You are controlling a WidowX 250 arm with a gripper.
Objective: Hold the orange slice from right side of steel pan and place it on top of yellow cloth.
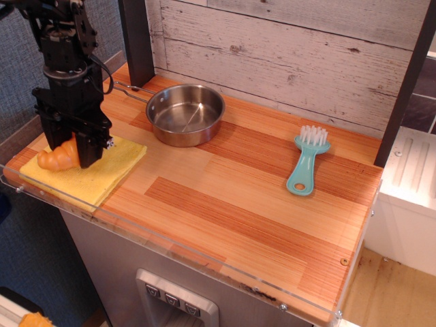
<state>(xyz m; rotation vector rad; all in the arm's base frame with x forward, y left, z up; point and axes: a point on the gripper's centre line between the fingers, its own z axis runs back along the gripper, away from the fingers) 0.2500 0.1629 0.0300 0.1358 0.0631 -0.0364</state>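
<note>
The orange slice is a glossy ridged orange crescent held between the fingers of my black gripper. It sits low over the left part of the yellow cloth, touching it or nearly so. The gripper is shut on it, with one finger in front of its right end. The yellow cloth lies flat at the front left corner of the wooden counter. The steel pan stands empty behind and to the right of the cloth, its wire handle pointing left toward the arm.
A teal dish brush with white bristles lies at the right of the counter. A dark post stands behind the pan's handle. A clear plastic lip runs along the counter's front edge. A whitewashed plank wall backs the counter.
</note>
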